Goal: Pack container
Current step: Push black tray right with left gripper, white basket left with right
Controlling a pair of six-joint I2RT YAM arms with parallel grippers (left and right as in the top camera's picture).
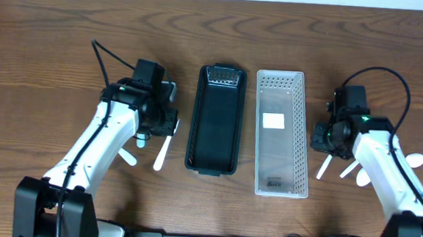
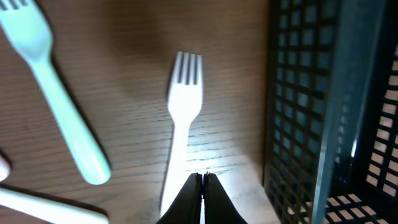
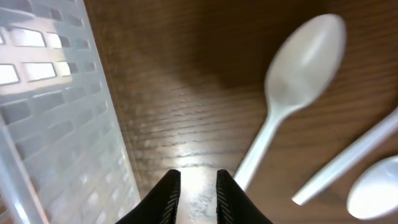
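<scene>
low down, left hand shut above a white fork, right hand narrowly ajar beside a spoon

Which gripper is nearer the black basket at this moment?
Left. The left gripper sits just off the black basket's left wall, over a white fork. The right gripper is on the far side of the clear basket, which lies between them.
</scene>
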